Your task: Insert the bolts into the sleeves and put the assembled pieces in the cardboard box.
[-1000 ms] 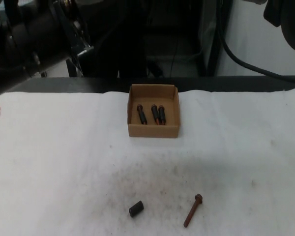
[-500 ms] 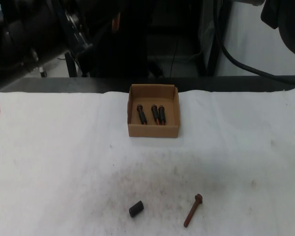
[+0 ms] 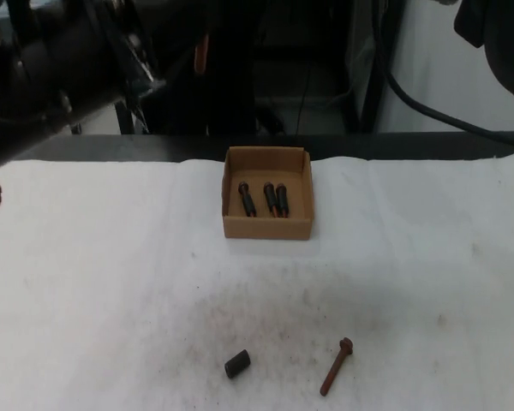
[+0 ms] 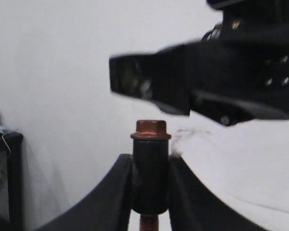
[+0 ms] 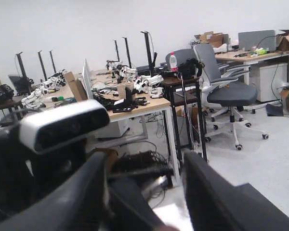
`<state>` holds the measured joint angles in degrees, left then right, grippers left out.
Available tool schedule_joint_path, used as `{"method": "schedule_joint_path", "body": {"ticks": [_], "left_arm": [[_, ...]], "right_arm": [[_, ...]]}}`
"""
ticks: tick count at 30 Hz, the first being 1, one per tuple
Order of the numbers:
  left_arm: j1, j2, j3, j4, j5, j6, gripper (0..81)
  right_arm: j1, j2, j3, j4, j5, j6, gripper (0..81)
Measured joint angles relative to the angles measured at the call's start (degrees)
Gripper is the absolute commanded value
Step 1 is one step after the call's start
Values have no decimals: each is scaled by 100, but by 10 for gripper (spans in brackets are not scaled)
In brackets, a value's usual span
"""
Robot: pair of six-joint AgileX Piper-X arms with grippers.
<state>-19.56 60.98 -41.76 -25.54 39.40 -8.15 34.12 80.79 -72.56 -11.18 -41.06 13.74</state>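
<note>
Noting bench [image 3: 86, 257] unchanged: my left gripper [image 4: 150, 166] pinches a sleeved bolt [image 4: 151, 178] due for the cardboard box [image 3: 267, 228], right gripper [image 5: 149, 192] spread.

Robotics lab, long benches [image 5: 153, 104] cluttered with hardware [image 5: 145, 82], swivel chairs [image 5: 229, 93], white walls [image 5: 86, 24]

Bolt [image 3: 202, 51] newly visible beside shifted arm [image 3: 60, 60]
</note>
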Motion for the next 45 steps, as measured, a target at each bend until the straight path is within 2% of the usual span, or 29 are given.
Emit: {"method": "schedule_joint_path", "body": {"ticks": [3, 4, 5, 8, 9, 15, 18, 20, 25, 27, 28, 32, 36, 45], "left_arm": [[0, 0, 0, 567, -1, 21, 4], [0, 0, 0, 636, -1, 68, 4], [0, 0, 0, 706, -1, 109, 4], [0, 0, 0, 934, -1, 202, 4], [0, 0, 0, 1034, -1, 216, 4], [0, 407, -100, 1539, -332, -240, 4], [0, 682, -269, 1724, -425, -574, 4], [0, 1278, -552, 1976, -512, -770, 4], [0, 2993, -2247, 3035, -603, -911, 4], [0, 4072, -2866, 3431, -624, -963, 4], [0, 4413, -3524, 3846, -621, -1033, 4], [0, 5592, -4911, 4639, -716, -1119, 4], [-14, 6253, -5944, 5322, -1119, -1160, 3], [-65, 7142, -6849, 6083, -1347, -1156, 3]], "right_arm": [[0, 0, 0, -321, -1, 201, 464], [0, 0, 0, -358, 10, 245, 433], [0, 0, 0, -372, 55, 288, 365], [0, 0, 0, -375, 135, 387, 39], [0, 0, 0, -375, 135, 399, 1], [-230, -104, 0, -153, 147, 445, 8], [-459, -250, 0, 179, 147, 449, 8], [-547, -313, 0, 787, 159, 413, 8], [-1030, -736, 0, 1866, 169, -145, 8], [-1165, -851, 0, 2150, 169, -228, 8], [-1234, -906, 0, 2278, 169, -253, 8], [-1473, -1059, 0, 2725, 169, -283, 8], [-1627, -1135, 0, 2976, 169, -304, 8], [-1755, -1137, 0, 3008, 169, -313, 8]]}}
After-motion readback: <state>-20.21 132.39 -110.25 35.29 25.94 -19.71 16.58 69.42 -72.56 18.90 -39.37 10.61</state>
